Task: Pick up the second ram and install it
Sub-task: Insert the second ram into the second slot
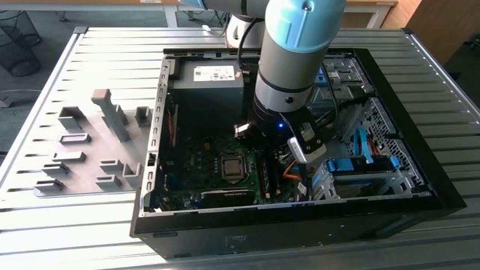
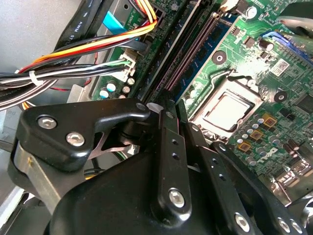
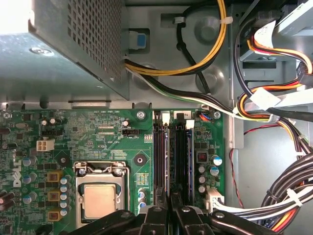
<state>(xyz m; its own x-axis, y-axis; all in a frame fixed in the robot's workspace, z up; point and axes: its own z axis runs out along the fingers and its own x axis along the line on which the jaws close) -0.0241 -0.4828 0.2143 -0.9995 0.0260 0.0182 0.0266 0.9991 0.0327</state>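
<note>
1. The computer case (image 1: pixel 300 230) stands open on the table, with the arm reaching deep inside it; a sideways drift could knock the wrist against the drive bays or the case wall
2. The motherboard (image 3: pixel 98 142) takes any downward push, so pressing while misaligned could flex it or scrape parts near the CPU socket (image 3: pixel 100 196)
3. The cable bundle (image 3: pixel 274 112) hangs just beside the work area; a loose wire could snag on the gripper body
4. The memory slots (image 3: pixel 183 152) sit side by side, so a small offset could put the stick on a slot wall or in the wrong channel
5. The gripper (image 3: pixel 171 213) appears clamped on the second ram (image 3: pixel 167 161), its fingers drawn together on the thin edge; the stick stands on edge along the slot nearest the socket, and whether it is fully seated cannot be told
6. The white latch clips (image 3: pixel 165 117) at the slot ends may fail to catch if the stick goes down tilted
</note>
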